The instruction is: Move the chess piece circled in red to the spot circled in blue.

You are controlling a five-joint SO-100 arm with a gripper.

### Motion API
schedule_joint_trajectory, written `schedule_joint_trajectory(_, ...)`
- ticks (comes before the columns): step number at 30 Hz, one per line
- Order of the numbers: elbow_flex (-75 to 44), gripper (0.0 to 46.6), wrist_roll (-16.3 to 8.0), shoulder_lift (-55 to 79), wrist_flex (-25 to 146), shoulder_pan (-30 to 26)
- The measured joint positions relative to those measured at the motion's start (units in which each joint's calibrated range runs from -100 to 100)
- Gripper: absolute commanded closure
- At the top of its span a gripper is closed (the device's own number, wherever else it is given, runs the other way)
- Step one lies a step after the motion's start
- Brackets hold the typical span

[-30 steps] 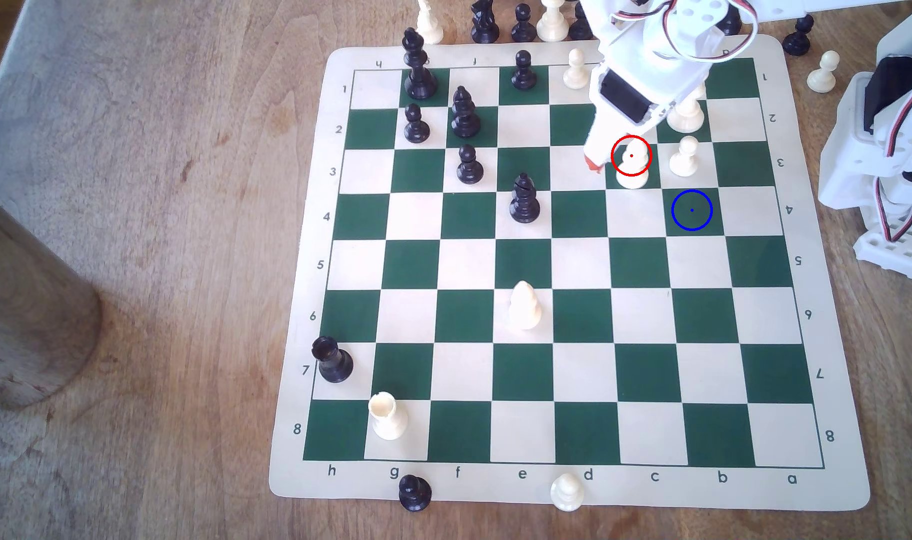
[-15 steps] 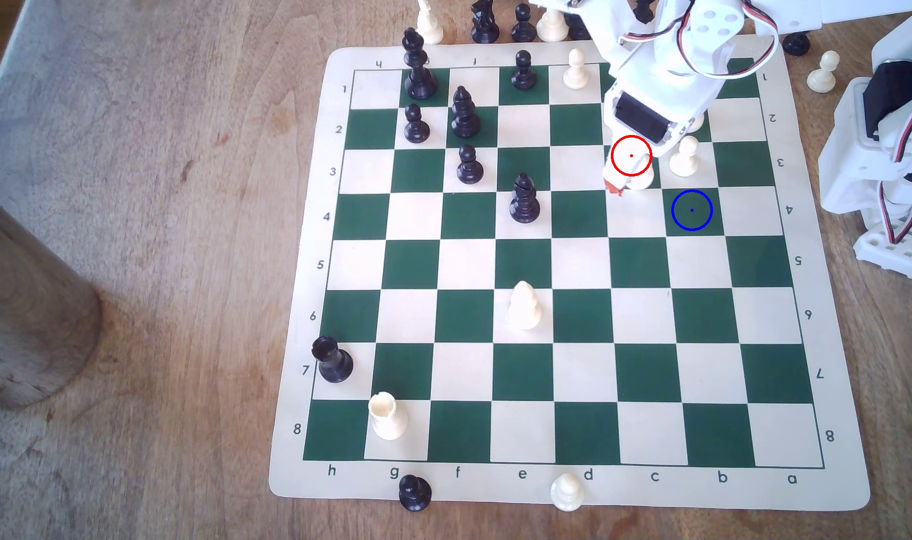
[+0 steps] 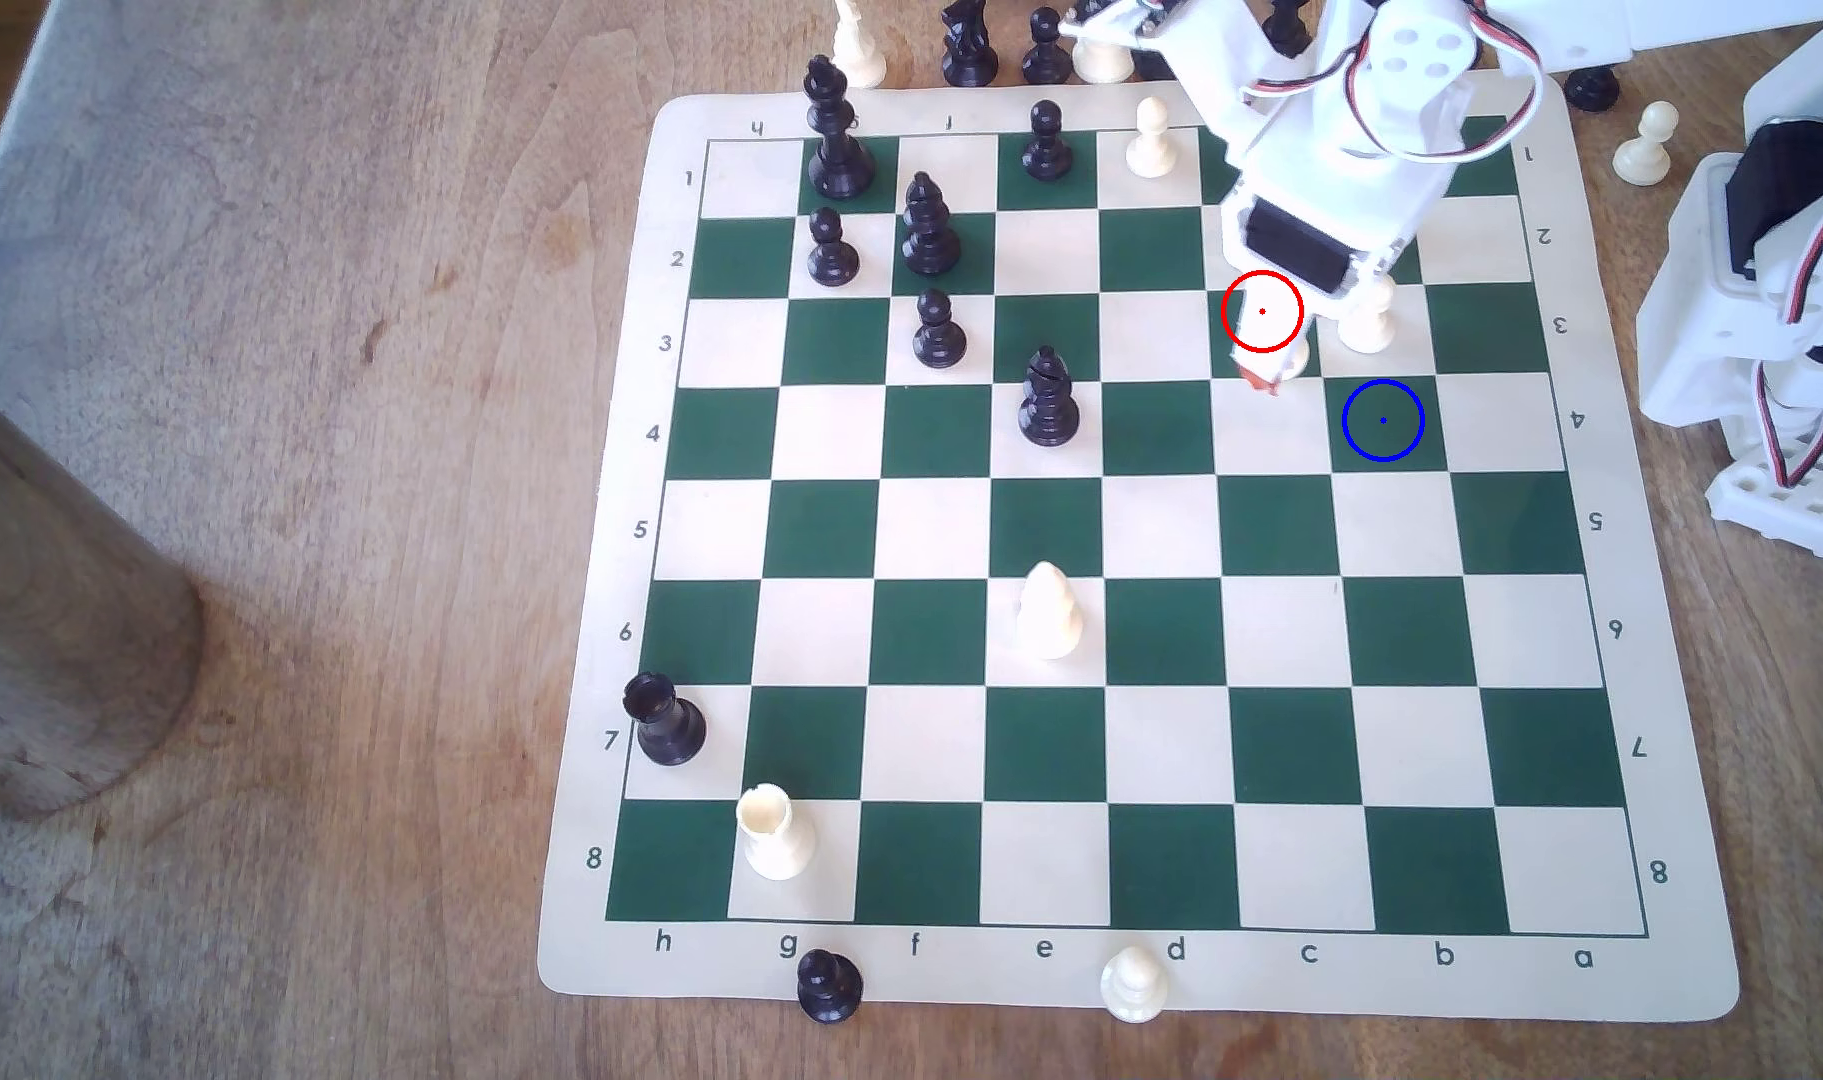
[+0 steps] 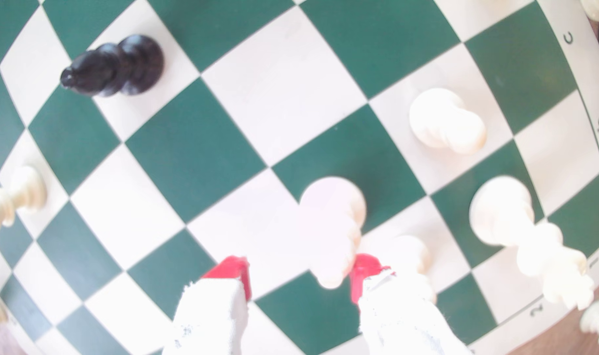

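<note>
The chess piece circled in red, a cream bishop [image 3: 1294, 359], stands on a dark green square under my arm, so the exterior view shows little more than its base. In the wrist view the bishop [image 4: 332, 218] stands upright with its pointed head between my two red-tipped fingers [image 4: 234, 273], close against one of them. My gripper [image 3: 1273, 366] [image 4: 299, 274] is open and straddles the piece. The spot circled in blue [image 3: 1383, 421] is a bare dark green square one square diagonally toward the exterior view's lower right.
A cream pawn [image 3: 1366, 317] stands right beside the bishop, above the blue spot. A cream king [image 4: 502, 211] sits just beyond it, under the arm. A black bishop [image 3: 1048, 400] is two squares to the exterior view's left. The arm's base [image 3: 1780, 312] is off the board's right edge.
My gripper has shifted toward the exterior view's right and lower over the bishop. Its red fingertip went from the piece's left side to its near side, and the arm now covers most of the piece.
</note>
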Motion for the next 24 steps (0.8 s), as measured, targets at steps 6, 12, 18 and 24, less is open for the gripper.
schedule_joint_trajectory(6,0.00,31.4,0.24,0.00,-0.08,-0.29)
schedule_joint_trajectory(12,0.00,33.6,1.27,0.92,-0.88,1.11)
schedule_joint_trajectory(18,0.00,46.3,1.86,1.59,-1.83,2.21)
schedule_joint_trajectory(24,0.00,46.4,2.15,1.51,-1.83,1.70)
